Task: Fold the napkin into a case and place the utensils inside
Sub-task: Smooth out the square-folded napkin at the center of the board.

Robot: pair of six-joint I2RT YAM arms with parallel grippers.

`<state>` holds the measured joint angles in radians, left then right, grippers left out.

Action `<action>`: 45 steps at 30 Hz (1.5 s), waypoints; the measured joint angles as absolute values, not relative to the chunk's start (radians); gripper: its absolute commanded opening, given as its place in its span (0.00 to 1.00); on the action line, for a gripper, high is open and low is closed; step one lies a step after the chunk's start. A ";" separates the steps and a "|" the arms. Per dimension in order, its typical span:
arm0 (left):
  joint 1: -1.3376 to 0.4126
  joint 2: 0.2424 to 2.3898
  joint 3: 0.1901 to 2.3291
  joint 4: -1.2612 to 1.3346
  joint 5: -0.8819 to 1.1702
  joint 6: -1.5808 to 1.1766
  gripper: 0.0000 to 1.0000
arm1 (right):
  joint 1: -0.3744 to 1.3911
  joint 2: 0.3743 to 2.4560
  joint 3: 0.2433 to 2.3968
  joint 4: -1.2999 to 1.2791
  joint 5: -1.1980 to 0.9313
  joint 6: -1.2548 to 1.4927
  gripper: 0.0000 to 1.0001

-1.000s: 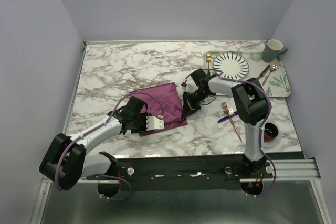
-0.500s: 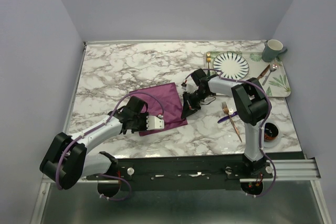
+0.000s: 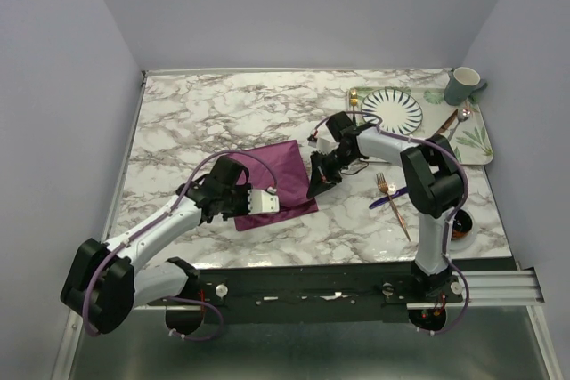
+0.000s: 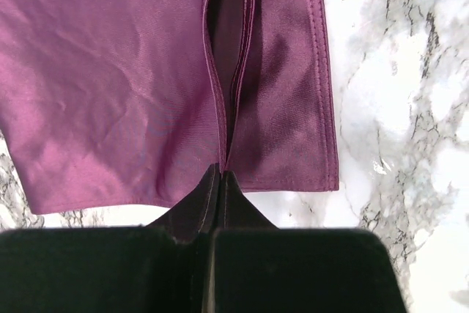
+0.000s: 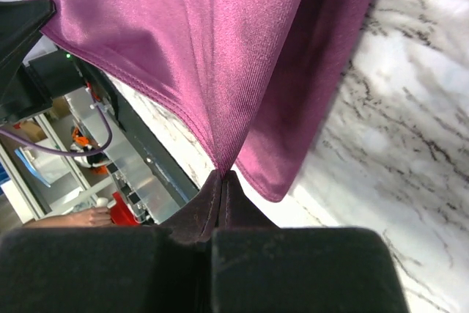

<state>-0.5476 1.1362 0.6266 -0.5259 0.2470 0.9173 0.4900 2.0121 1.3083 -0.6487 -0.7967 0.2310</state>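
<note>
Napkin (image 3: pixel 276 165) is lying folded on the marble table (image 3: pixel 196 122), front centre. Left gripper (image 4: pixel 221 175) is pinching its near hem. Right gripper (image 5: pixel 222 174) is clamping its right edge, cloth tenting upward.

Top cam sits above and behind our arm bases, looking down on the whole tabletop (image 3: pixel 223 113). Our two wrist cams are right up close, looking along their fingers (image 4: pixel 194 214), and all three share the napkin (image 3: pixel 283 165).
</note>
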 measured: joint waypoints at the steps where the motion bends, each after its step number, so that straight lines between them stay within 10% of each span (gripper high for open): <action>1: -0.548 1.134 0.630 -0.531 0.249 0.915 0.00 | 0.490 2.004 1.308 -0.653 -0.797 0.227 0.01; 21: -0.549 1.168 0.655 -0.623 0.316 0.885 0.03 | 0.490 2.017 1.304 -0.709 -0.797 0.183 0.01; 28: -0.550 1.203 0.646 -0.599 0.322 0.866 0.34 | 0.490 2.035 1.304 -0.710 -0.796 0.183 0.02; 34: -0.550 1.199 0.643 -0.612 0.330 0.866 0.51 | 0.490 2.035 1.304 -0.712 -0.796 0.181 0.19; 45: -0.385 1.196 0.756 -0.687 0.428 0.791 0.52 | 0.490 2.017 1.306 -0.782 -0.773 0.146 0.51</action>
